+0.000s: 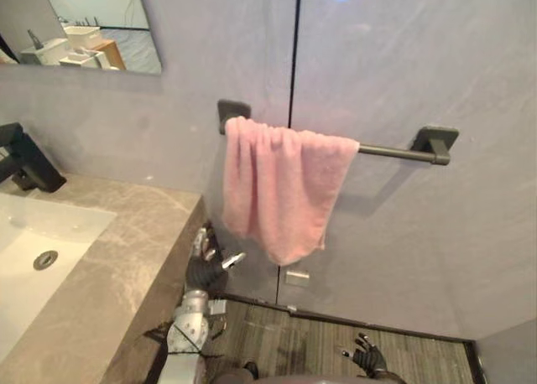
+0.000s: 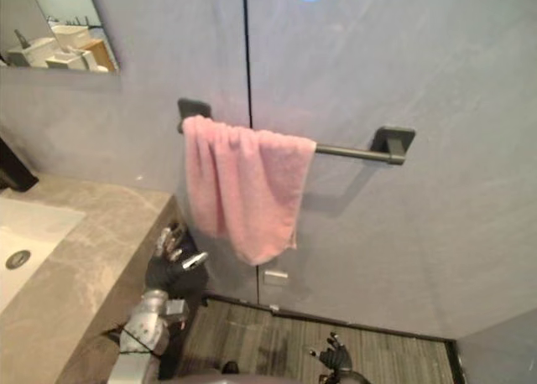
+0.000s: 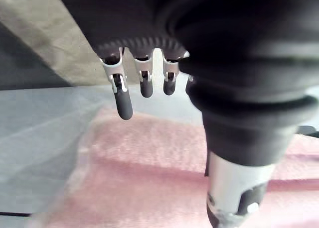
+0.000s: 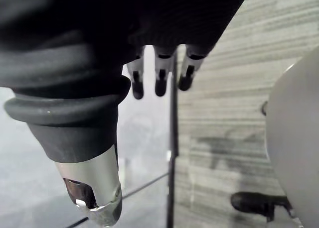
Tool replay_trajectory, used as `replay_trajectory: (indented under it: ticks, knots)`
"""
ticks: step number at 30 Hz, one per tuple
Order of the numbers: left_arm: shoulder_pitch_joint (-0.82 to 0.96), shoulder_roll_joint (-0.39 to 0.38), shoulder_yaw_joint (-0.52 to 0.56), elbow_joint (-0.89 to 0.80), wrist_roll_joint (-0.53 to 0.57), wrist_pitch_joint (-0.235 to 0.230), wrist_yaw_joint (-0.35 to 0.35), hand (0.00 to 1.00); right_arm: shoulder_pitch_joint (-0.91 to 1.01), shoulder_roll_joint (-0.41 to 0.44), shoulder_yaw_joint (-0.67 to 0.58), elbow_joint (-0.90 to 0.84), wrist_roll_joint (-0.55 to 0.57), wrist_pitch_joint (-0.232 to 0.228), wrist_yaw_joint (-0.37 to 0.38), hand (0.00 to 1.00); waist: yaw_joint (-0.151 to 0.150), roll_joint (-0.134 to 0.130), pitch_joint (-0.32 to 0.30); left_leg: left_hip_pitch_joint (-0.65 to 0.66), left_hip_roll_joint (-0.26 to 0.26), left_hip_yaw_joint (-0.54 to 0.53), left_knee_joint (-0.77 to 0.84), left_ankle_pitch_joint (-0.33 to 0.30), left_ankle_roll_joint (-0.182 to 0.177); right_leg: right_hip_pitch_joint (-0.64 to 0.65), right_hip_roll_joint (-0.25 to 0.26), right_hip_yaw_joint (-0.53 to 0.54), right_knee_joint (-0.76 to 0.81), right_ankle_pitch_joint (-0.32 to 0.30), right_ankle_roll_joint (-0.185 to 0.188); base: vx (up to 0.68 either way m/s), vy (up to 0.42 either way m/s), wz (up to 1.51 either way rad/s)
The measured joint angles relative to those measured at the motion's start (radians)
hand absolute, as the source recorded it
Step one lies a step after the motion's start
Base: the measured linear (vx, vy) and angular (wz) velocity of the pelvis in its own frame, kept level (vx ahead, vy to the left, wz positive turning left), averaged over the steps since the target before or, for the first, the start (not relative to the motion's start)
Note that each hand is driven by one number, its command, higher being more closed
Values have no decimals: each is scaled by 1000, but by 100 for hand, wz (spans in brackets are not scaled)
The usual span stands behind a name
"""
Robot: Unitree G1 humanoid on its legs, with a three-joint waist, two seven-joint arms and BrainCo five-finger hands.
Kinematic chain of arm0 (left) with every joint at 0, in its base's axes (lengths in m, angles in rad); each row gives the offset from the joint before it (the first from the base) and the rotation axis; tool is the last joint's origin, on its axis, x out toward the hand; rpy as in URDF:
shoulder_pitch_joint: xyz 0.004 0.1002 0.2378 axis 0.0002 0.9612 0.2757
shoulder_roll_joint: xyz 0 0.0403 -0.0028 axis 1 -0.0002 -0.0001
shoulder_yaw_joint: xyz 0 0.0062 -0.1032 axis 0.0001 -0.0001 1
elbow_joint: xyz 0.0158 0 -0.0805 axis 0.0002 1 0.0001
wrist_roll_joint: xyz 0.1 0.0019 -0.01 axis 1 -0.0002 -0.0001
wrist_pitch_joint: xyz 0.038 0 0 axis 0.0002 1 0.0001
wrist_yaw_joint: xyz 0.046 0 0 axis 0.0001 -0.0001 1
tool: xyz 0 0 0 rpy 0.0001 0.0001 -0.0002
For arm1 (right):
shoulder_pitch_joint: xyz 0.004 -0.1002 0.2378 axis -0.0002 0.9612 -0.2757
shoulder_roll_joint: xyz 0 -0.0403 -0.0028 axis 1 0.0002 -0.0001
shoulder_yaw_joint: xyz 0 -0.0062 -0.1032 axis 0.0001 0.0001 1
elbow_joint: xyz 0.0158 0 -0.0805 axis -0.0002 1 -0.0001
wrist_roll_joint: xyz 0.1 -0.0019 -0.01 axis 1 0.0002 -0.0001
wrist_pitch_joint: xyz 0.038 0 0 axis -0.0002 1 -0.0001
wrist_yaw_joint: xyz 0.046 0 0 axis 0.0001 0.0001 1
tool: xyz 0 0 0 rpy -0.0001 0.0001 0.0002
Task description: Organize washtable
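The pink towel (image 1: 281, 191) hung over the dark rail (image 1: 394, 152) on the grey wall, bunched toward the rail's left end so that the right stretch of the rail was bare. Its folds were uneven and 1 corner drooped lowest. Below the rail, just under the towel's left edge, the left hand (image 1: 205, 267) was held up with its fingers (image 3: 123, 101) loose and apart, clamped on nothing. In its wrist view the cloth lay just past the fingertips, and whether any tip touched it could not be told. Far below the rail, close to the striped floor (image 1: 285, 338), the right hand (image 1: 367, 355) hung with its fingers spread and empty. The stone counter (image 1: 126, 258) lay below and to the left of the rail, with a white sink (image 1: 50, 225) and a black tap (image 1: 25, 159) further left again. Nothing loose showed on the part of it in view. The step in hand looked to be the towel: it was already on the rail, but not yet spread tidily. The next move would likely call for the left hand to rise a little toward the rail, pinch the lower hem, and draw the cloth rightward along the rail until both halves hung level. That would need a light pull, since a hard tug could slide the towel off.
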Motion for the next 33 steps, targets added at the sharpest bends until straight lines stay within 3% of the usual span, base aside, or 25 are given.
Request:
replay_trajectory:
  ticks: [18, 27, 33]
  knots:
    - [-94, 21, 11, -102, 155, 7, 102, 0, 17, -21, 31, 1, -1, 8, 23, 0, -5, 3, -35, 1, 31, 31, -2, -22, -16, -11, 28, 40, -20, 6, -25, -10, -26, -6]
    - [-149, 54, 81, -62, 152, 10, 126, 0, 13, -16, 54, 6, -1, 11, 28, 0, -25, -12, -56, 18, 25, 43, -24, -15, -9, 0, 27, 46, -51, 19, -23, 35, -10, -6]
    - [-190, 89, 87, 48, 117, 11, 121, 0, 9, -17, 66, 5, -2, 20, 45, 0, -26, -12, -58, 64, 15, 45, -131, 36, -5, -1, 26, 44, -60, 20, -22, 4, -1, -1]
